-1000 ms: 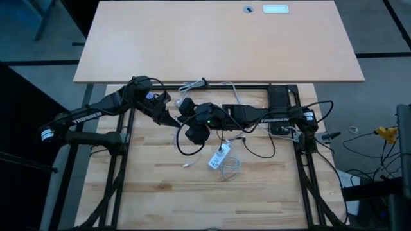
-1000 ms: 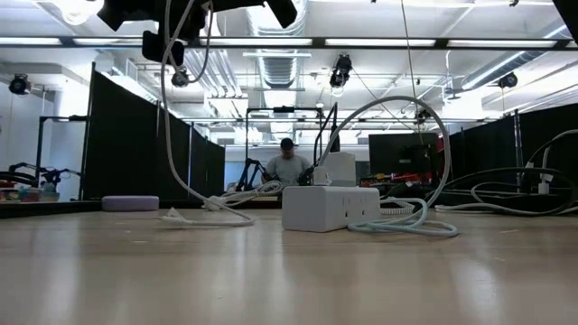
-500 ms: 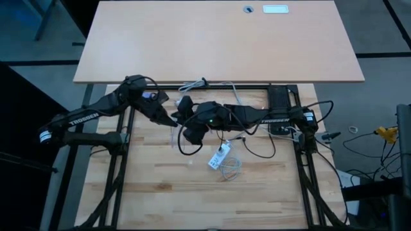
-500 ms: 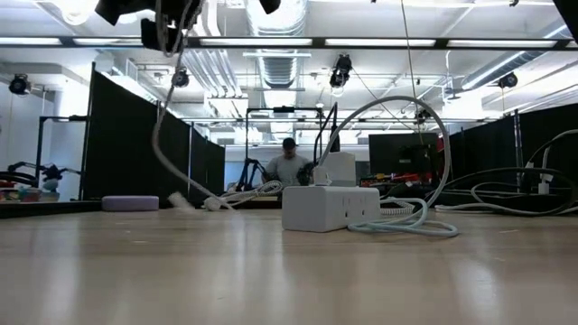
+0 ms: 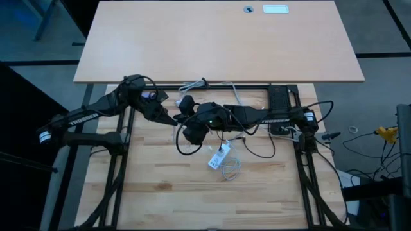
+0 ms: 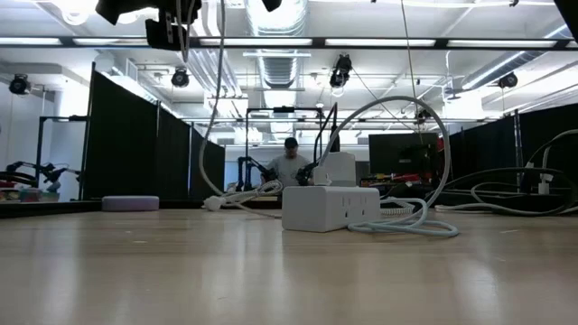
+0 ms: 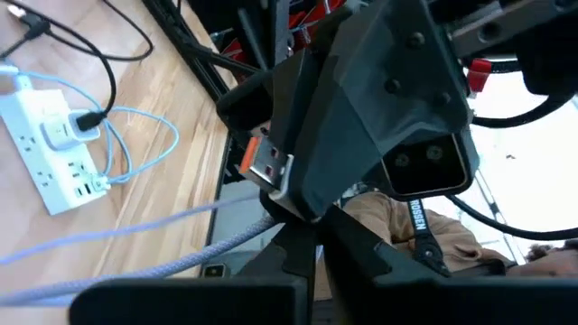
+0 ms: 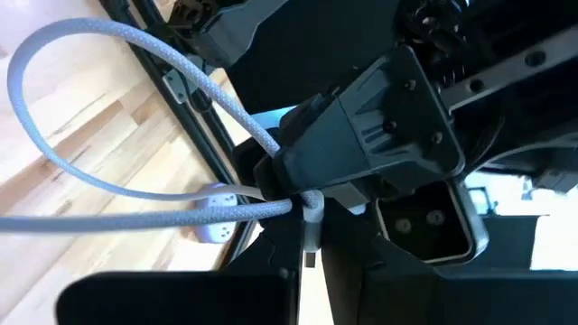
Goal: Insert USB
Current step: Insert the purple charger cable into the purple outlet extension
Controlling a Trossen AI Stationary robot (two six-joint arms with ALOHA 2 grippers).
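Butcher-block table [image 5: 160, 192] under me, with a bigger tan desk [image 5: 218, 38] behind it and an open lab full of black partitions past that; someone is sitting way back there in the low view [image 6: 287, 164].

My two grippers are bunched up together over the back-middle of the table. My left gripper [image 5: 172, 120] reaches in from the left and meets my right gripper [image 5: 188, 131] nearly nose to nose, both well above the wood.

From my right wrist cam, the left gripper [image 8: 312, 203] is pinched down on the gray braided cable [image 8: 135, 63], which loops out wide and comes back through the fingers. From my left wrist cam, the right gripper [image 7: 280, 181] is clamped on the USB plug [image 7: 264, 161]: metal shell, orange tongue, sticking out between the fingers, with the braided cable trailing away from it.

The white power strip [image 5: 219, 156] lies flat toward the table's middle, below and right of the grippers, well apart from the plug. It has a white charger [image 6: 336, 168] plugged in on top and its own pale cord [image 6: 406, 226] coiled beside it.
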